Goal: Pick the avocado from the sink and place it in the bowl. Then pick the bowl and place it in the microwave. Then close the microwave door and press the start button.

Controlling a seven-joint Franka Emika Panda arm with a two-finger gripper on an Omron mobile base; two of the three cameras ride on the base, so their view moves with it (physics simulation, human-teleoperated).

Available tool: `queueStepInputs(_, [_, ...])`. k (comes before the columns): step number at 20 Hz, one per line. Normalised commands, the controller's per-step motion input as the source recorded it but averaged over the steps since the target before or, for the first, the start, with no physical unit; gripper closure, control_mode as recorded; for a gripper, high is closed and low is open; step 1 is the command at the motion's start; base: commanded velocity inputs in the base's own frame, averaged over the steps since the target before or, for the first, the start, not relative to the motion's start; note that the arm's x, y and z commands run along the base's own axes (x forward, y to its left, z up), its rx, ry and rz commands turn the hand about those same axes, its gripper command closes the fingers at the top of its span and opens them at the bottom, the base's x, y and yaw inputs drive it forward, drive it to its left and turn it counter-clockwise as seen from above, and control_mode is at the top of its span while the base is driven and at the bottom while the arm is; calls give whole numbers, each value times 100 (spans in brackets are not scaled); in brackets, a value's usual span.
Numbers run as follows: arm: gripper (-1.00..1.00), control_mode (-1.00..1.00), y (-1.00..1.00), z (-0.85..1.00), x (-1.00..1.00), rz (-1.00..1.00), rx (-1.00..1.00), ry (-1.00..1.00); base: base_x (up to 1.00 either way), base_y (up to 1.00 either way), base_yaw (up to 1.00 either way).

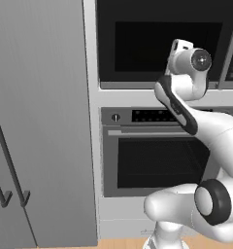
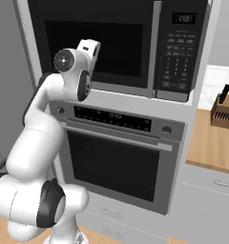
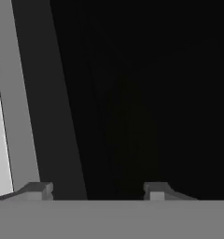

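Microwave [image 2: 121, 45] work is where I am now: the microwave door [image 2: 95, 47] looks shut in the right base view, its dark window flush with the steel frame and the tall handle [image 2: 156, 45] standing just left of the keypad strip [image 2: 177, 47]. My wrist is raised in front of that door, toward its left part, above the wall oven [image 2: 119, 157]. Through the hand view I look straight into black glass, with a grey frame edge [image 3: 20, 102] slanting down the left.

My gripper [image 3: 96, 190] holds nothing; the fingertips [image 3: 37, 189] stand well apart with bare dark door between them.

I judge the earlier steps done, since a closed door suggests the bowl with the avocado sits inside, though the window is too dark to confirm it. The sink lies outside what these cameras cover.

What remains, as I read it, is the start button. The keypad is off to the right of my hand, so I would need to travel across the door face to reach it.
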Motion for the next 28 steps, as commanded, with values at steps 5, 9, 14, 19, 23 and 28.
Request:
queueStepInputs(5, [-100, -100, 0, -2, 49, 7, 2, 4, 0, 0, 0])
queueStepInputs(9, [-100, -100, -7, -17, -64, 2, 0, -12, 0, 0, 0])
queueStepInputs(14, [-100, -100, -56, -13, -100, 0, 8, -26, 0, 0, 0])
queueStepInputs(19, [-100, -100, -95, -2, -100, 0, 17, -17, 0, 0, 0])
queueStepInputs(23, [-100, -100, -100, 0, -89, 1, 15, -4, 0, 0, 0])
queueStepInputs(28, [-100, -100, -83, -16, -34, 8, 9, 0, 0, 0, 0])
